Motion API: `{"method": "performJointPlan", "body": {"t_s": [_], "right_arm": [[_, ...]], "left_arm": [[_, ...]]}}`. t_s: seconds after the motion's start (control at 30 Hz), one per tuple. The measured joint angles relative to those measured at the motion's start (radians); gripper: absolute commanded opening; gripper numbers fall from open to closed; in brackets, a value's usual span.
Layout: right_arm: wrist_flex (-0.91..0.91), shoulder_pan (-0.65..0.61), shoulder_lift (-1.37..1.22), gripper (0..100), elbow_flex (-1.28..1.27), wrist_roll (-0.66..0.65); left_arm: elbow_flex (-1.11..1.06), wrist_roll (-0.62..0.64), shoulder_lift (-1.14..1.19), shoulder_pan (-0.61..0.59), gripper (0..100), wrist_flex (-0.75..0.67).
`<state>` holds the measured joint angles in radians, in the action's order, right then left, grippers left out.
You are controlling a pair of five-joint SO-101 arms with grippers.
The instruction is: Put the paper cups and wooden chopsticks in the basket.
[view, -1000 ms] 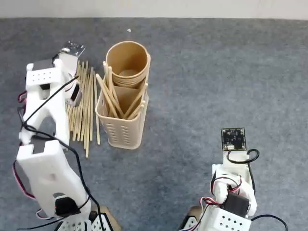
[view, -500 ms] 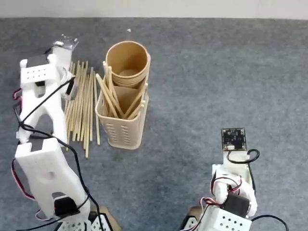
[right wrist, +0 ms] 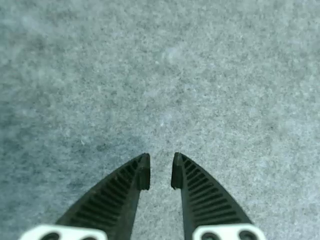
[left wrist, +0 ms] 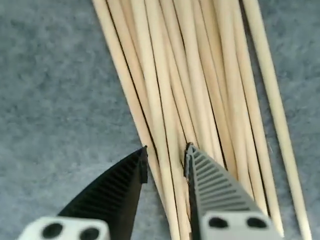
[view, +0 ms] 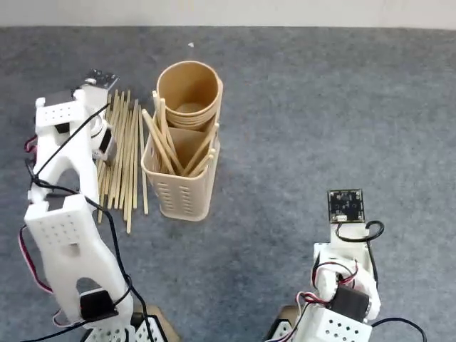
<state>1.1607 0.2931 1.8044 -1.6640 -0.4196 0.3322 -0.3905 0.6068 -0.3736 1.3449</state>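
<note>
Step in hand: picking loose chopsticks. Paper cups [view: 189,96] already stacked in the far end of the basket [view: 178,192], and a few chopsticks lean in its near compartment. The rest of the chopsticks [view: 122,153] lie in a flat bundle on the desk [view: 320,107] just beside the basket, on the left arm's side.

Left end effector [left wrist: 166,150] is low over that bundle, jaws parted, tips straddling one or two sticks at the bundle's outer edge, the side away from the basket. Not clamped; can't tell if the tips touch the desk.

Right end effector [right wrist: 159,172] sits well away from the basket over bare desk, jaws a narrow slit apart, holding nothing.

Next move, my read: close the left jaws on the straddled sticks, lift, tilt them upright and drop them in the basket's near compartment. Sticks are thin and packed tight, so neighbours could drag along or slip out.
</note>
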Motion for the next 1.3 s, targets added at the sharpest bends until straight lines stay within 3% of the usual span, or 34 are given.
{"method": "performJointPlan", "body": {"t_s": [0.13,0.33,0.6,0.8,0.97,1.1,1.3], "right_arm": [[0.0,0.0,0.0,8.8,0.0,0.0],[0.0,0.0,0.0,8.8,0.0,0.0],[0.0,0.0,0.0,8.8,0.0,0.0],[0.0,0.0,0.0,8.8,0.0,0.0],[0.0,0.0,0.0,8.8,0.0,0.0],[0.0,0.0,0.0,8.8,0.0,0.0],[0.0,0.0,0.0,8.8,0.0,0.0]], "left_arm": [[0.06,0.0,0.037,0.003,14,0.0],[0.124,0.002,0.106,0.012,5,0.002],[0.169,0.002,0.138,0.012,4,0.003],[0.334,0.005,0.137,0.012,4,0.16],[0.617,0.063,0.018,0.058,4,0.359],[0.812,0.144,-0.135,0.129,4,0.41],[0.793,0.229,-0.482,0.29,1,0.42]]}}
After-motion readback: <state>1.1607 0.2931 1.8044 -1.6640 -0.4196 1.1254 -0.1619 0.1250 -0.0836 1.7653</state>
